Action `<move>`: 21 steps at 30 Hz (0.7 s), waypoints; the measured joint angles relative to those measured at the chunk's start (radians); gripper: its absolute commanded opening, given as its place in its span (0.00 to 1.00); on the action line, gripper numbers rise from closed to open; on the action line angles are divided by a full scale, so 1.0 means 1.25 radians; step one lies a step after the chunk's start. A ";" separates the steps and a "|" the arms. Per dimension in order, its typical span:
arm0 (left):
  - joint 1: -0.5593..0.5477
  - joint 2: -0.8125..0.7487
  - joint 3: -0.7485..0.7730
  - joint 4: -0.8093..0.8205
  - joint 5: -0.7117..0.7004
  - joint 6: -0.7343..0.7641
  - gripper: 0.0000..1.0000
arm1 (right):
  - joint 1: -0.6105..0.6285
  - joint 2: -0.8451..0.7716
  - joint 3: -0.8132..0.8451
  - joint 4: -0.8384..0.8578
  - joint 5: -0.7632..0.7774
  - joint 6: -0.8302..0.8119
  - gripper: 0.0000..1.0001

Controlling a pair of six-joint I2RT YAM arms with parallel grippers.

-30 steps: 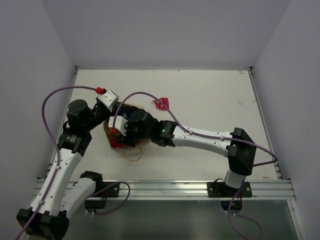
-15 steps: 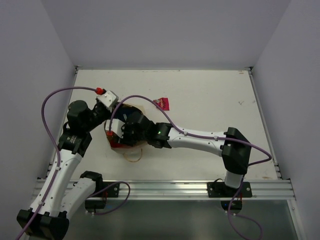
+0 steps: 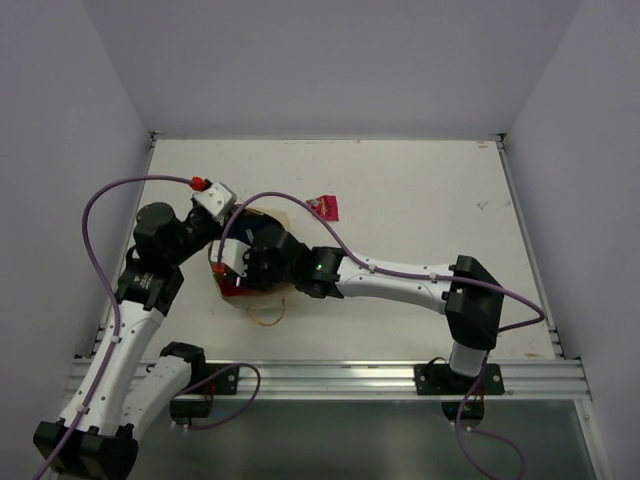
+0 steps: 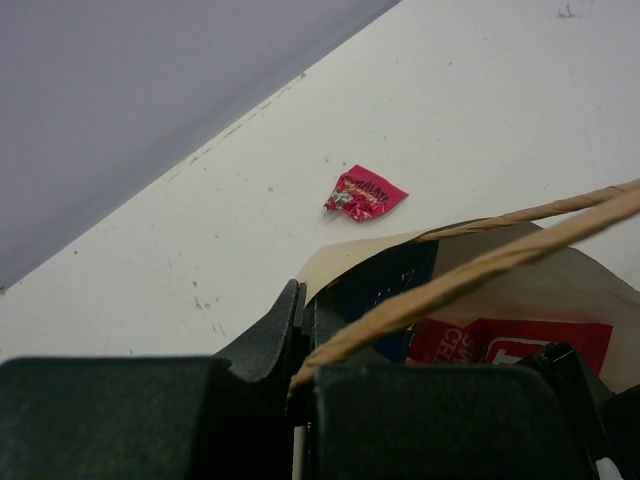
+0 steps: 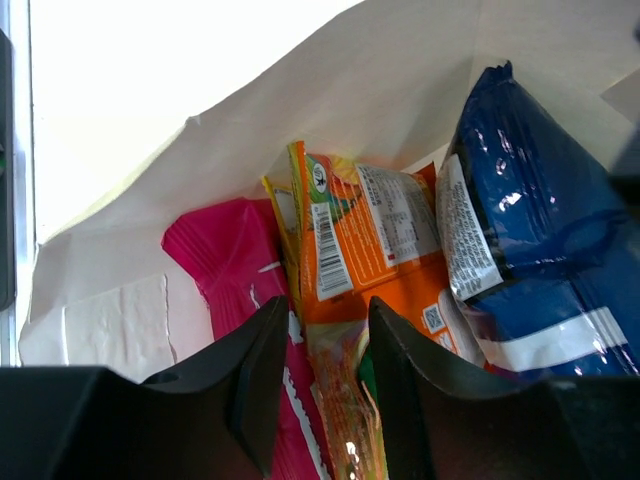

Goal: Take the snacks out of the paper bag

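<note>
The paper bag (image 3: 270, 292) stands at the left of the table, its mouth facing up. My left gripper (image 4: 305, 312) is shut on the bag's rim (image 4: 340, 262), with a string handle (image 4: 480, 265) running across it. My right gripper (image 5: 325, 335) is inside the bag (image 5: 350, 90), open, its fingers astride the lower end of the red-yellow candy pouch (image 5: 365, 250). The pink bag (image 5: 225, 270) lies left of it and the blue Doritos bag (image 5: 530, 230) right of it. The tiny red wrapper (image 3: 323, 206) lies on the table beyond the bag, and shows in the left wrist view (image 4: 365, 193).
A yellow packet edge (image 5: 277, 215) shows against the pouch's left side. White walls close the table at the left, back and right. A purple cable (image 3: 130, 185) arcs above the left arm. The bag's other handle loop (image 3: 265, 318) sticks out toward the front rail.
My right arm has pushed a little to the left, bringing its gripper further into the bag. The left gripper still holds the rim in the same place.
</note>
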 measured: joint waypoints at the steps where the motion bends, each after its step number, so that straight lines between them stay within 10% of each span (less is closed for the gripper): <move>1: 0.000 -0.001 0.000 0.000 0.000 0.000 0.00 | 0.000 -0.002 -0.001 0.000 0.001 0.000 0.42; 21: 0.000 -0.001 0.000 0.000 -0.018 -0.014 0.00 | -0.003 -0.018 -0.021 0.031 0.005 0.014 0.40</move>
